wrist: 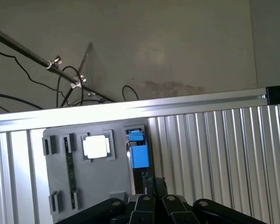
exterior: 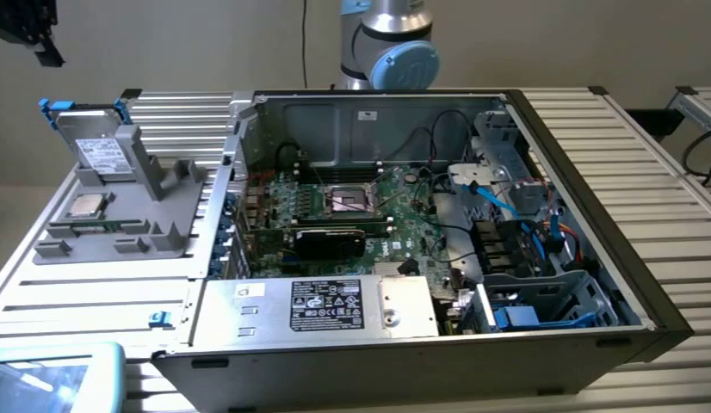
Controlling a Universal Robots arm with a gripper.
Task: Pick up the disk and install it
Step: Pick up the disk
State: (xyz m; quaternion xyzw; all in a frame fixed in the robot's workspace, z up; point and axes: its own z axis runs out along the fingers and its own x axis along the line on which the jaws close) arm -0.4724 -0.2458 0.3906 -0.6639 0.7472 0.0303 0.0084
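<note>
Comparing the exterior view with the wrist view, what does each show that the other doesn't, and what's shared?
Exterior view: the open computer case, its motherboard and the arm's base. Wrist view: a metal rod with cables clipped to it. Both: the slatted table, the grey holder on it, the blue-framed disk upright in the holder and a chip.

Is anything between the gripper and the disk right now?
Nothing visible does. The shut gripper hangs above the disk, which stands upright in the grey holder; only open air lies between them.
</note>
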